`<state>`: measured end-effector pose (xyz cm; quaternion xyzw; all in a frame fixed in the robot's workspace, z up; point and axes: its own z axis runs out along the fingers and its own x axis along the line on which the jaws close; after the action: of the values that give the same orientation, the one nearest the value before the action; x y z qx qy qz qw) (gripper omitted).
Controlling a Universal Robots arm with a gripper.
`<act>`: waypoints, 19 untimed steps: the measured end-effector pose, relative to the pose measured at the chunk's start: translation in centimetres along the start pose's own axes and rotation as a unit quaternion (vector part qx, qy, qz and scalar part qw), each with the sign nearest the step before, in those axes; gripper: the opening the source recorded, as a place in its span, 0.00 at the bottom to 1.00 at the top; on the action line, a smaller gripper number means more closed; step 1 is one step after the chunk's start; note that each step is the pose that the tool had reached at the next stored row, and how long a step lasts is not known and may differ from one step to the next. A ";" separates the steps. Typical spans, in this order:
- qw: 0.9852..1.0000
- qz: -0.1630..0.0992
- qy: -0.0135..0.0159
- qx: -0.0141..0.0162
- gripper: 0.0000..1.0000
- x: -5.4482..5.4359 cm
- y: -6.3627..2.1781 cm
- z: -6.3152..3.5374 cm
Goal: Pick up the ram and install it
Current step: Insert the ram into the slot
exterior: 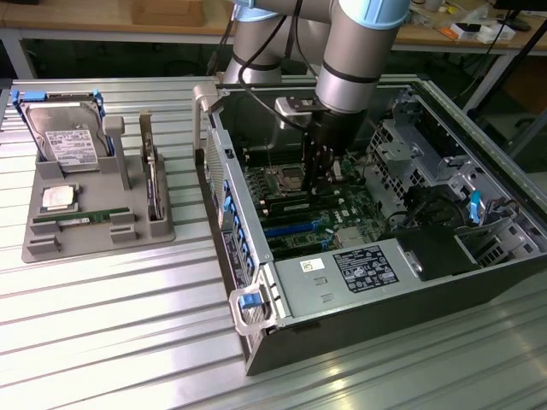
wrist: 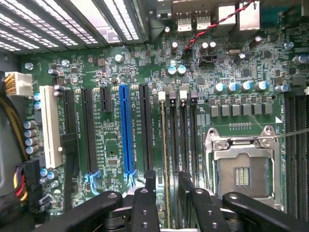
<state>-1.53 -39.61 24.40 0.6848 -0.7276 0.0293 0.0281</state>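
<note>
The pincer (exterior: 318, 190) reaches down inside an open computer case (exterior: 479, 282), poised over the motherboard's (exterior: 329, 224) memory slots. In the wrist view the pincer (wrist: 167, 177) is released. Its two fingers (wrist: 150, 180) stand apart on either side of the ram (wrist: 166, 140), which is seen edge-on as a thin strip upright in a slot, directly between and below the fingertips. Neither finger seems to touch it.

The ram looks seated, so the installing appears mostly done, though the latches are too small to judge.

The exterior view adds a grey parts tray (exterior: 94, 243) well away from the pincer, outside the case, with another green stick (exterior: 79, 219) lying in it.
</note>
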 end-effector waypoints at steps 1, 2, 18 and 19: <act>1.000 0.000 0.000 0.000 0.33 0.0 0.00 -0.10; 1.000 0.000 0.000 0.000 0.33 0.0 0.00 -0.15; 1.000 0.000 0.000 0.000 0.33 0.2 -0.01 -2.33; 1.000 0.000 0.000 0.000 0.33 0.2 -0.01 -2.33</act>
<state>-1.53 -39.61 26.73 0.6848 -0.7276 0.0293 0.0281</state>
